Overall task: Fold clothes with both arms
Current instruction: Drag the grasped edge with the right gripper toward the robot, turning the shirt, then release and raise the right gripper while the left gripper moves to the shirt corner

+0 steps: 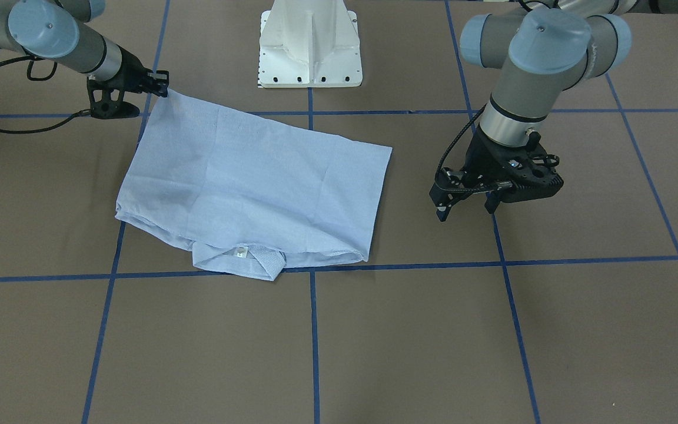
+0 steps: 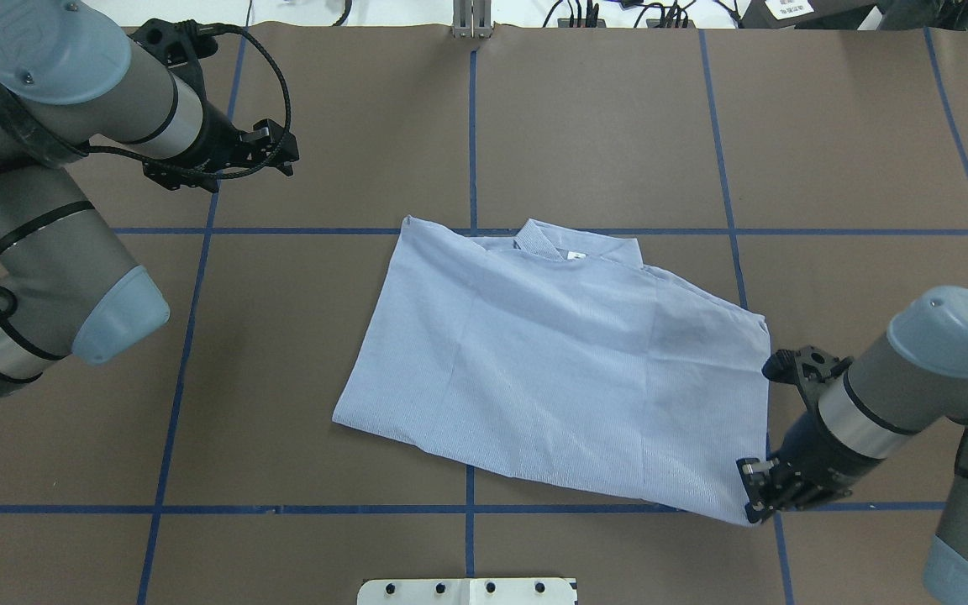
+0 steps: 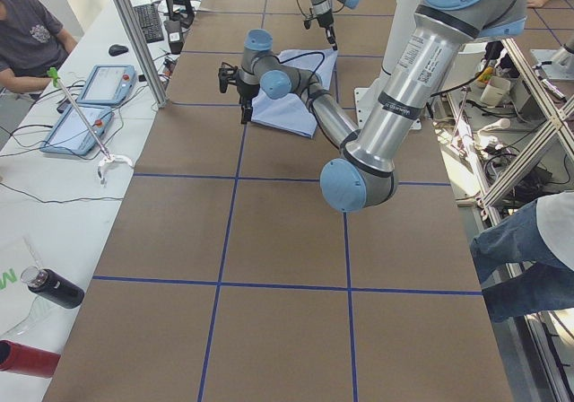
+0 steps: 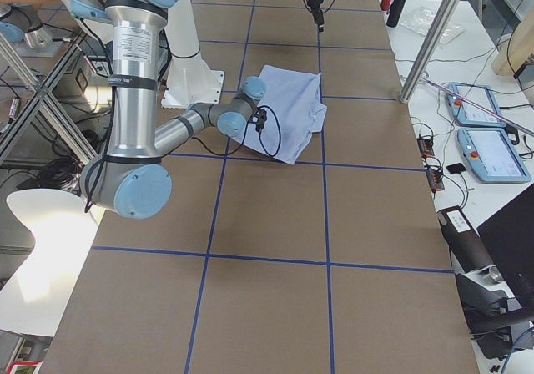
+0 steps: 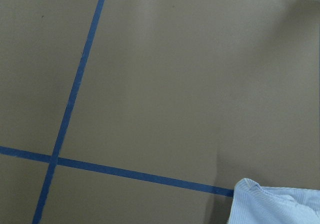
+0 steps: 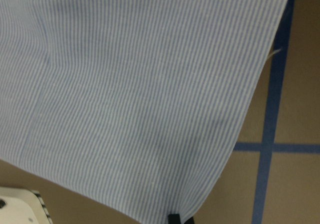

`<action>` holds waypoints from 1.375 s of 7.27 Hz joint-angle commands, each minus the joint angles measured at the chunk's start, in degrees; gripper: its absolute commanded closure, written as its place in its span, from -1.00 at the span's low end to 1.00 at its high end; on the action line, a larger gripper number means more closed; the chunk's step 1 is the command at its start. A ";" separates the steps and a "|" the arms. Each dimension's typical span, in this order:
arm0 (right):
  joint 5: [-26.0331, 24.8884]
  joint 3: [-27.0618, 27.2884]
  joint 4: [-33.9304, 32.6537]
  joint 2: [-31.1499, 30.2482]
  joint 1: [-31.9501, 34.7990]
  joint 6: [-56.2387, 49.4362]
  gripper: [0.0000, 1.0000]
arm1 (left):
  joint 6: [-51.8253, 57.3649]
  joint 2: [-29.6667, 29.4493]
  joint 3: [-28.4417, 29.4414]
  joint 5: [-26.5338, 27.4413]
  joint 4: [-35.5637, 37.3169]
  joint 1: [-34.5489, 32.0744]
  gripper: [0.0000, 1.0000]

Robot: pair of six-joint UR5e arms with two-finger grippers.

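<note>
While right tool (image 1: 163,90) pinches a corner of the shirt (image 1: 251,182), left tool (image 1: 466,212) well apart, fingers spread wide

The big near left arm (image 3: 395,88) stretches out over the brown table (image 3: 269,267), and the left gripper (image 3: 243,115) hangs near the blue shirt (image 3: 291,97). Way at the back, the right gripper (image 3: 332,39) is at the shirt's far edge. A guy in a dark tee (image 3: 27,34) sits by two tablets (image 3: 106,84).
</note>
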 commanded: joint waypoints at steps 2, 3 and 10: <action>3.63 2.39 0.10 -2.05 -5.10 6.21 -0.73 | -0.10 0.66 -1.55 -0.06 0.03 0.59 -0.99; 4.09 2.82 0.28 -0.82 -2.48 6.30 -1.00 | -0.54 0.66 -2.60 -0.40 0.03 2.16 -0.99; 1.99 1.69 0.10 15.01 20.48 5.51 -1.00 | -30.05 4.09 -2.47 6.79 -10.12 26.86 -0.90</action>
